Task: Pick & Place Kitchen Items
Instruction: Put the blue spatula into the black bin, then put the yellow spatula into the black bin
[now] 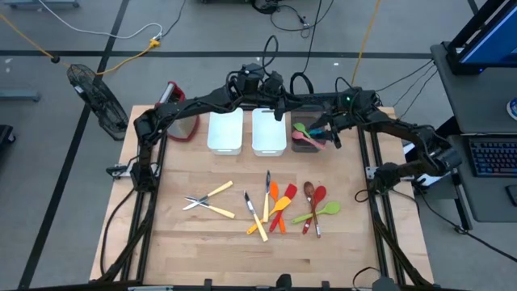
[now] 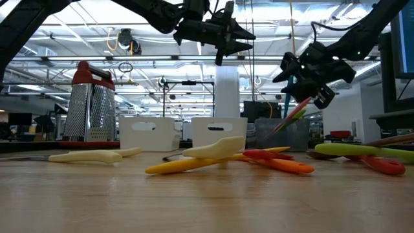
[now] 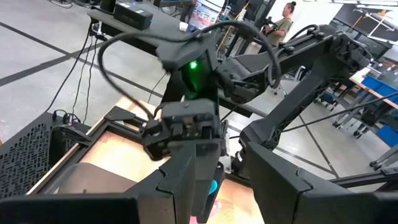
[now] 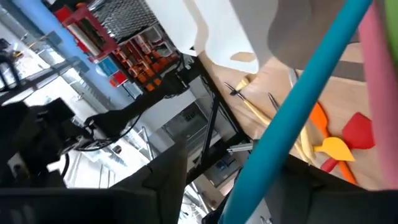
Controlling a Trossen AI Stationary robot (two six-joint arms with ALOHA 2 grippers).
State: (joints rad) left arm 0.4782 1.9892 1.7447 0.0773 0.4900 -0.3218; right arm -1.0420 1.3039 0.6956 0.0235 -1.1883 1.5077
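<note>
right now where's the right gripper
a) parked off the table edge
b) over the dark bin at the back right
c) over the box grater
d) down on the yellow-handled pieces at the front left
b: in the high view the right gripper hangs over the dark bin, beside the two white bins, with utensils sticking up out of it.

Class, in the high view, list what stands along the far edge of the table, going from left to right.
Box grater → first white bin → second white bin → dark bin holding utensils, with the right gripper over it.
</note>
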